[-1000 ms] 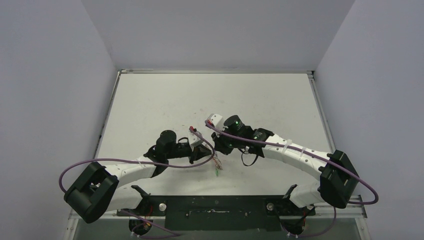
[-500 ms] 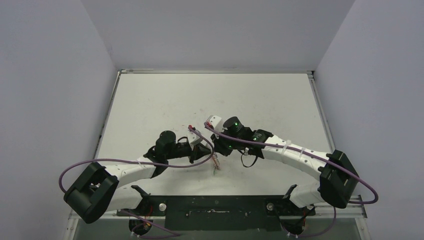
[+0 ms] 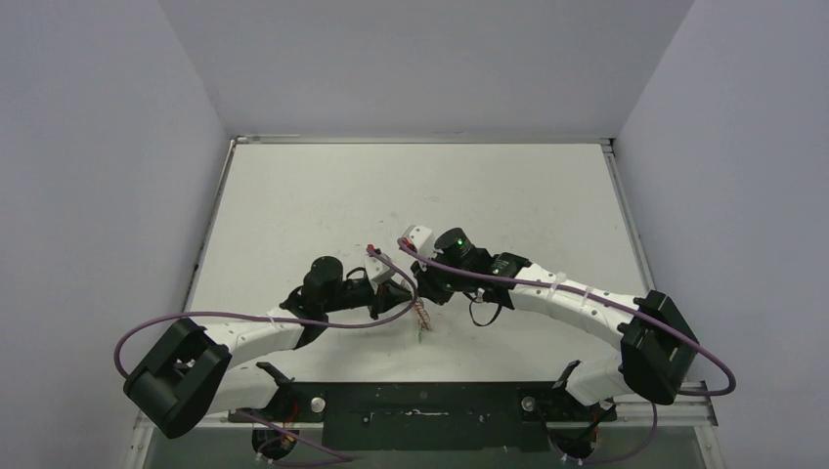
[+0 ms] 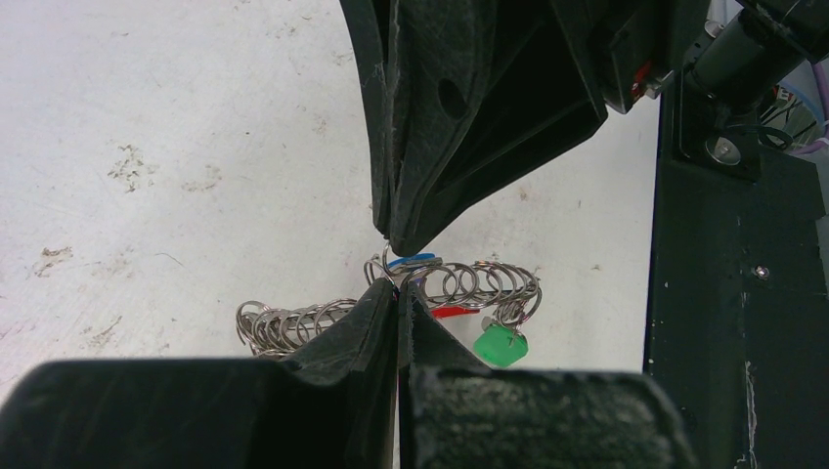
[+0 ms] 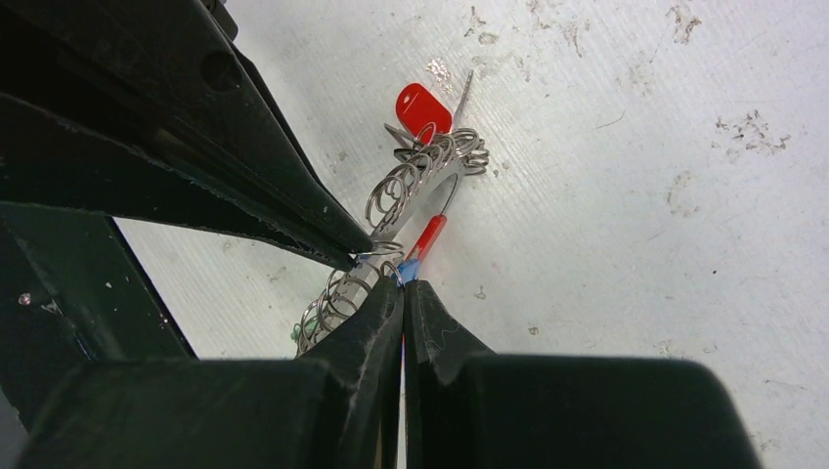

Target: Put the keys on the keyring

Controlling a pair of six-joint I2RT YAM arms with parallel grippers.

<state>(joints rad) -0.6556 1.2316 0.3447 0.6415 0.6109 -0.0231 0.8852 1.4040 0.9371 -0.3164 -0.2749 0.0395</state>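
1. The keyring, a stretched coil of silvery wire, lies low over the white surface between the two arms. In the overhead view it trails toward 6 o'clock from where the tips meet.
2. The left pincer is pressed together, by the look of it on a turn of the coil. The right pincer is likewise together, nipping the blue key by its head.
3. The green key hangs from the coil at 4 o'clock of the left tips and seems already threaded. The red key sits at the coil's far end, at 12 o'clock of the right tips, and needs no attention.
4. The step in hand, as I judge it, is working the blue key onto the wire.
5. To do it well, hold the coil steady with the left arm so the turn being entered cannot spring away. Move the right arm in small strokes along the line of the wire, not across it.
6. Watch the tips: they are almost touching, so any twist risks a knock that shakes the key loose.
7. Release the key only once its hole plainly rides on the wire.
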